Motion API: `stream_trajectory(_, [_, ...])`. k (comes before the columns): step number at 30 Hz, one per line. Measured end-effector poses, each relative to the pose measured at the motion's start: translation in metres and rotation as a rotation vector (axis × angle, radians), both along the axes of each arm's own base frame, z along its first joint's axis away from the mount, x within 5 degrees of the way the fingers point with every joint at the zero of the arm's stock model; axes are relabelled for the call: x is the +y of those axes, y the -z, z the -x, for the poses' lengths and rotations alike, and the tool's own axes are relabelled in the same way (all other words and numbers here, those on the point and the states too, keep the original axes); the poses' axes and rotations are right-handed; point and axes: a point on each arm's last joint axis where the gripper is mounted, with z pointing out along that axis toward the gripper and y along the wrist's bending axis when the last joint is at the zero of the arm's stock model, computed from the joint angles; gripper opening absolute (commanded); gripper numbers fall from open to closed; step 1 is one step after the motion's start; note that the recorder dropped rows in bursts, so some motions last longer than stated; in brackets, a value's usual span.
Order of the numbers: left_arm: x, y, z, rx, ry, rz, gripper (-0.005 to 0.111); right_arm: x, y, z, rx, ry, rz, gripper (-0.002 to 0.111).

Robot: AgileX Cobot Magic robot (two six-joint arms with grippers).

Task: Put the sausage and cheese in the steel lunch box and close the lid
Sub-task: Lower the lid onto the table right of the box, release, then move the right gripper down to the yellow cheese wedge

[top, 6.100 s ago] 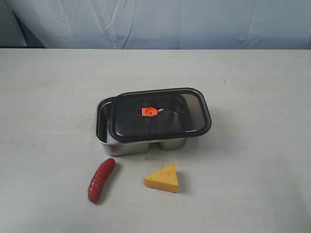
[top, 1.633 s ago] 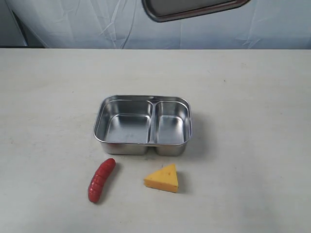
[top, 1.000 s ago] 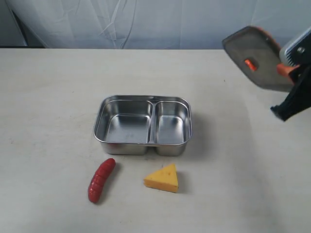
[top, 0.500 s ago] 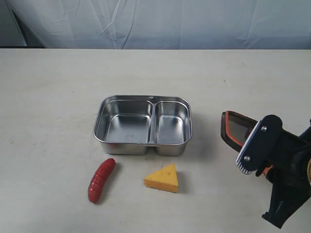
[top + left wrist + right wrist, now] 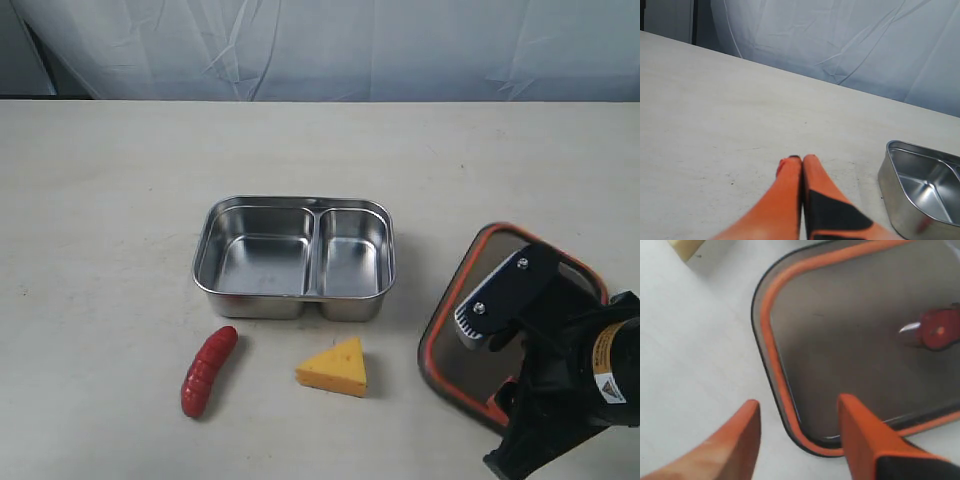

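Observation:
The steel lunch box (image 5: 295, 255) stands open in the middle of the table, both compartments empty; its corner shows in the left wrist view (image 5: 920, 192). In front of it lie the red sausage (image 5: 208, 370) and the yellow cheese (image 5: 335, 368). The dark lid (image 5: 455, 350) lies flat on the table right of the box, orange seal ring facing up. My right gripper (image 5: 800, 405) is open astride the lid's corner (image 5: 850, 340), one finger over the lid, the other over the table. My left gripper (image 5: 796, 159) is shut and empty, well above the table beside the box.
My right arm (image 5: 565, 375) covers the lid's near right part and the table's front right corner. A pale wrinkled cloth (image 5: 320, 45) hangs behind the table's far edge. A corner of the cheese (image 5: 685, 247) shows in the right wrist view.
The right arm has lowered the lid from upright to flat on the table right of the box, seal ring up. Its jaws have opened off the lid. The left gripper has not moved.

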Motion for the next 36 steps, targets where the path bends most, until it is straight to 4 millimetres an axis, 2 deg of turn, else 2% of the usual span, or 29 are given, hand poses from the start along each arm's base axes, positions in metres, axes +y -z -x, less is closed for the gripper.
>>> stream_trajectory(3, [0.000, 0.000, 0.000, 0.000, 0.000, 0.000, 0.000, 0.003, 0.002, 0.000, 0.027, 0.021, -0.010, 0.055])
stream_trajectory(7, [0.000, 0.000, 0.000, 0.000, 0.000, 0.000, 0.000, 0.015, -0.013, -0.004, 0.054, 0.073, -0.099, 0.055])
stream_trajectory(12, [0.000, 0.000, 0.000, 0.000, 0.000, 0.000, 0.000, 0.046, -0.043, -0.005, 0.047, 0.007, -0.254, 0.055])
stream_trajectory(16, [0.000, 0.000, 0.000, 0.000, 0.000, 0.000, 0.000, 0.074, -0.055, -0.005, 0.050, -0.058, -0.293, 0.055])
stream_trajectory(19, [0.000, 0.000, 0.000, 0.000, 0.000, 0.000, 0.000, 0.096, -0.050, -0.007, 0.086, -0.079, -0.279, 0.055])
stream_trajectory(22, [0.000, 0.000, 0.000, 0.000, 0.000, 0.000, 0.000, 0.120, -0.037, -0.010, 0.121, -0.105, -0.236, 0.055])
stream_trajectory(26, [0.000, 0.000, 0.000, 0.000, 0.000, 0.000, 0.000, 0.144, -0.020, -0.011, 0.111, -0.238, -0.154, 0.055])
stream_trajectory(30, [0.000, 0.000, 0.000, 0.000, 0.000, 0.000, 0.000, 0.157, -0.003, -0.012, 0.099, -0.325, -0.081, 0.055])
stream_trajectory(36, [0.000, 0.000, 0.000, 0.000, 0.000, 0.000, 0.000, 0.160, 0.014, -0.018, 0.067, -0.398, 0.007, 0.055])
